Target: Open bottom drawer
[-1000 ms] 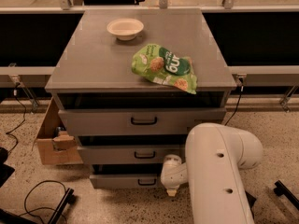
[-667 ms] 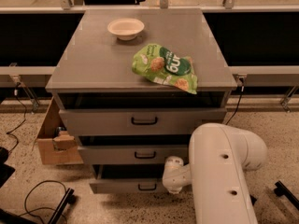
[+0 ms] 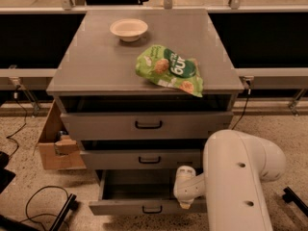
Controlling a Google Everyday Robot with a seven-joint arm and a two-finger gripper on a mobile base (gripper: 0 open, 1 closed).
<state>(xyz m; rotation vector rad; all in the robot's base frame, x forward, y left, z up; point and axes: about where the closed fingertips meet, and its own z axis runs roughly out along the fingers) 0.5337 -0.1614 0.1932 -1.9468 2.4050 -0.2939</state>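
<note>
The bottom drawer (image 3: 120, 207) is the lowest of three grey drawers in the cabinet, with a small black loop handle (image 3: 152, 209). It stands pulled out toward me, and its dark inside (image 3: 137, 187) shows. My gripper (image 3: 185, 204) sits at the end of the white arm (image 3: 236, 182), low at the right part of the drawer's front edge, just right of the handle. The arm hides the drawer's right end.
On the cabinet top (image 3: 101, 61) lie a green snack bag (image 3: 169, 70) and a white bowl (image 3: 128, 29). The top drawer (image 3: 144, 124) and middle drawer (image 3: 139, 160) stand slightly out. A cardboard box (image 3: 55, 143) sits left of the cabinet, and cables (image 3: 43, 203) lie on the floor.
The bottom drawer has slid further out toward me. My arm and gripper have drawn back and to the right with it.
</note>
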